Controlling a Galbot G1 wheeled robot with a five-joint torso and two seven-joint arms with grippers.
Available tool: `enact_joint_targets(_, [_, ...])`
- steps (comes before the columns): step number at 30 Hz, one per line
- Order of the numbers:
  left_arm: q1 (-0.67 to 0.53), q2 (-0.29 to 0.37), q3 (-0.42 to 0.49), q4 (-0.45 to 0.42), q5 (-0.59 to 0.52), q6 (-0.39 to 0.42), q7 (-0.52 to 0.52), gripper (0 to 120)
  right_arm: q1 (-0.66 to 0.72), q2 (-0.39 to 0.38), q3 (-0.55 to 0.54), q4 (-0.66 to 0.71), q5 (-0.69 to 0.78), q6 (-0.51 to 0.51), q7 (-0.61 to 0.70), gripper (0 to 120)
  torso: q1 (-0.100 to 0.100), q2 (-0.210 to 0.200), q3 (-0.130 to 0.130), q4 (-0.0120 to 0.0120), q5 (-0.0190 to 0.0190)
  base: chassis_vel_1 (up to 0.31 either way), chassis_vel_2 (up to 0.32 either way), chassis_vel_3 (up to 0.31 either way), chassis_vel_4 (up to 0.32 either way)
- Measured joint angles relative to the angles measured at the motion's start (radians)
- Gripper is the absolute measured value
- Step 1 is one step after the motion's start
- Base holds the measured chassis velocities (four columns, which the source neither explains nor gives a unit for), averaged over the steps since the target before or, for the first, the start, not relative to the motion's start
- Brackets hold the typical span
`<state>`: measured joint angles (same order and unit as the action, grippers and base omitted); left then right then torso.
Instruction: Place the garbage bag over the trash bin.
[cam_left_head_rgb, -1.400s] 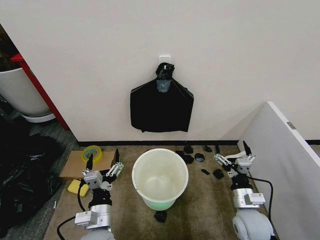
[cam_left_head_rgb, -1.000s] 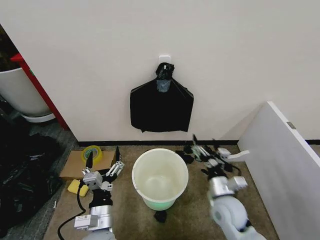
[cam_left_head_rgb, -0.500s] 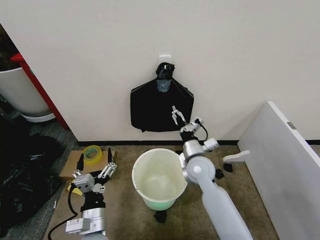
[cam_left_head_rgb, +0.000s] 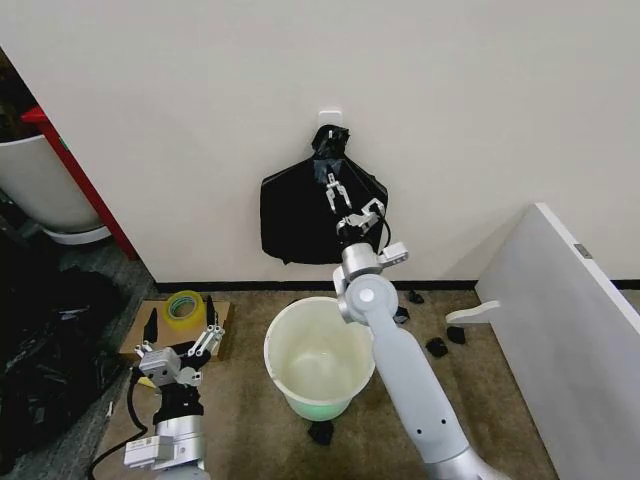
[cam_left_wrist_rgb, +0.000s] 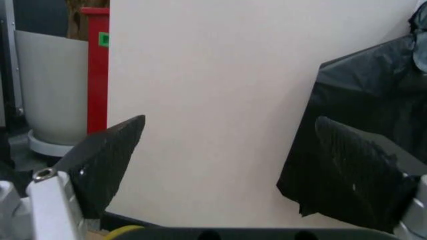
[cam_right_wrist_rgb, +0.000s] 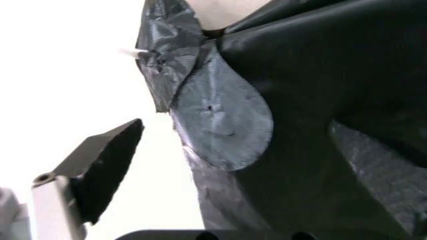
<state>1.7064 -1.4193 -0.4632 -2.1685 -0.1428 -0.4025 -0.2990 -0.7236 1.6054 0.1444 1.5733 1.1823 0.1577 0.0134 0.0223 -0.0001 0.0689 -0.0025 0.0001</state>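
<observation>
Reaching step: the right gripper (cam_left_head_rgb: 341, 197), jaws wide and empty, is raised at the garbage bag (cam_left_head_rgb: 300, 222) hanging on the wall above the trash bin (cam_left_head_rgb: 319, 352) (left gripper (cam_left_head_rgb: 180, 337) waits low, jaws apart). Next likely calls for closing near the bag's knotted top.

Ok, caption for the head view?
Right gripper, jaws open, raised to the hanging garbage bag above the trash bin.

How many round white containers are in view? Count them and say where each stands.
2. The trash bin stands on the carpet below the hanging black bundle; the bigger white tub stands at the far left, beside the red post.
</observation>
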Motion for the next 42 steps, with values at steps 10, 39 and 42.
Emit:
enact_joint_targets(10, [-0.002, -0.006, -0.002, 0.010, 0.000, 0.000, -0.002, 100, 0.020, -0.011, -0.006, -0.016, -0.003, 0.012, -0.031, 63, 0.000, 0.000, 0.000, -0.0001, 0.0002, 0.000, 0.000, 0.000, 0.000])
enact_joint_targets(39, [-0.006, -0.010, 0.000, 0.014, 0.005, -0.001, -0.016, 100, -0.077, -0.089, -0.025, 0.067, -0.073, 0.036, -0.132, 0, 0.000, 0.000, 0.000, 0.0001, 0.0002, 0.000, 0.000, 0.000, 0.000])
enact_joint_targets(42, [-0.007, -0.007, -0.001, 0.012, 0.004, -0.001, -0.016, 100, -0.130, -0.130, -0.035, 0.107, -0.098, 0.038, -0.144, 0, 0.000, 0.000, 0.000, 0.0001, 0.0002, 0.000, 0.000, 0.000, 0.000])
